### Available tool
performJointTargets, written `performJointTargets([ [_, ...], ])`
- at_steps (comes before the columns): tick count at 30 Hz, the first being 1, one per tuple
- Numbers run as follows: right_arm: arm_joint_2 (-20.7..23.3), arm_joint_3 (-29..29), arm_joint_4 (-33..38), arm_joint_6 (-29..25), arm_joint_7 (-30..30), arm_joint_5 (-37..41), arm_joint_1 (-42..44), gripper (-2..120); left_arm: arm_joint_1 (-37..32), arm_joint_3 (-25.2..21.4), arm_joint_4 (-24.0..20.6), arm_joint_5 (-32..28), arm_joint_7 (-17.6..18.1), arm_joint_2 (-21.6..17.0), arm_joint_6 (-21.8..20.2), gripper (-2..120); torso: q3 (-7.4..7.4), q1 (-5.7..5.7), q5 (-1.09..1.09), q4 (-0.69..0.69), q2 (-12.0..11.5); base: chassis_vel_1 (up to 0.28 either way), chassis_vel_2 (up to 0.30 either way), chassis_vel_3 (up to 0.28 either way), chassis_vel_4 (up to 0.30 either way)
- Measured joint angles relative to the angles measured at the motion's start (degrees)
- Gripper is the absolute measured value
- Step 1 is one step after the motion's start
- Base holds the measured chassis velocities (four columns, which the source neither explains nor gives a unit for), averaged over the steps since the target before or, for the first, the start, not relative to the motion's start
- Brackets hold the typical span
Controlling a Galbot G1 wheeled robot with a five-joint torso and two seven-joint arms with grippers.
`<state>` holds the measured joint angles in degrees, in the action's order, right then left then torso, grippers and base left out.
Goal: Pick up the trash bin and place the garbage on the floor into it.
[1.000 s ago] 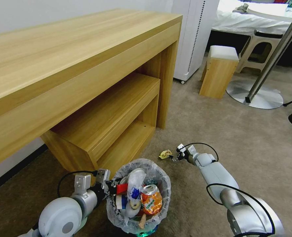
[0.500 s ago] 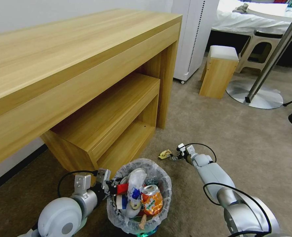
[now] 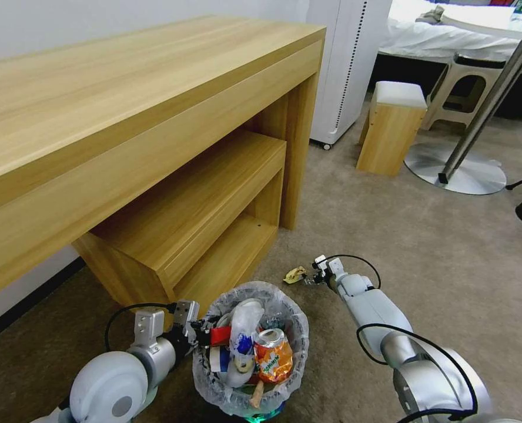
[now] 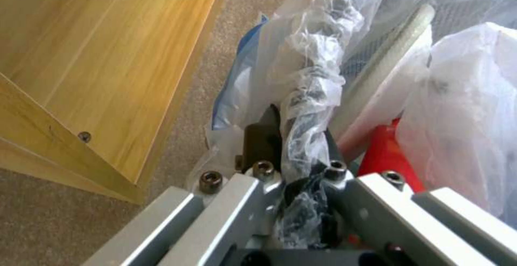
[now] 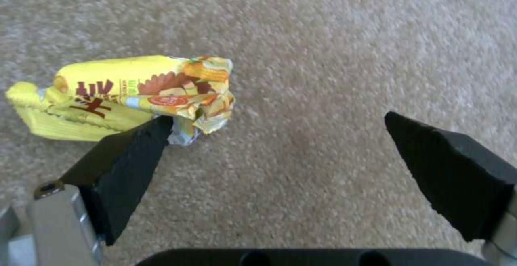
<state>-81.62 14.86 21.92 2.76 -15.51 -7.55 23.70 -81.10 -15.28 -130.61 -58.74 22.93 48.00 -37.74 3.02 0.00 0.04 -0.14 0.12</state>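
Note:
The trash bin (image 3: 300,332), lined with a crinkly clear bag, is at the bottom centre. It holds an orange can (image 3: 271,359), a red-and-white cup (image 3: 218,336) and other litter. My left gripper (image 3: 198,332) is shut on the bin's bag-wrapped rim (image 4: 307,108), and a wooden shelf shows beside it. A crumpled yellow wrapper (image 3: 296,274) lies on the beige carpet floor (image 3: 425,258). Just right of it, my right gripper (image 3: 310,279) is low and open. In the right wrist view the yellow wrapper (image 5: 129,96) touches one fingertip (image 5: 145,141) and lies outside the gap of the right gripper (image 5: 277,122).
A wooden desk (image 3: 126,117) with an open lower shelf (image 3: 214,235) stands close behind the bin. Farther back are a white appliance (image 3: 346,64), a small wooden stool (image 3: 390,126) and a round table's metal base (image 3: 458,170). Open carpet spreads to the right.
My right arm has crept left toward the yellow wrapper. The left gripper and the bin have shifted only slightly.

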Motion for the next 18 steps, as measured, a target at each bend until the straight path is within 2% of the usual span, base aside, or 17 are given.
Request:
performJointTargets([
  [6,-0.06,-0.20,0.10,1.03,0.43,1.08,-0.06,99,-0.36,-0.12,-0.29,0.31,0.00,0.01,0.16,0,0.00,0.00,0.00,0.00,0.00,0.000,0.000,0.000,0.000],
  [18,1.43,-1.63,4.42,-2.02,-7.30,5.93,2.19,100,-1.39,-0.46,-0.81,0.99,-0.01,0.09,0.31,0,0.00,0.00,0.00,0.00,0.00,0.000,0.000,0.000,0.000],
])
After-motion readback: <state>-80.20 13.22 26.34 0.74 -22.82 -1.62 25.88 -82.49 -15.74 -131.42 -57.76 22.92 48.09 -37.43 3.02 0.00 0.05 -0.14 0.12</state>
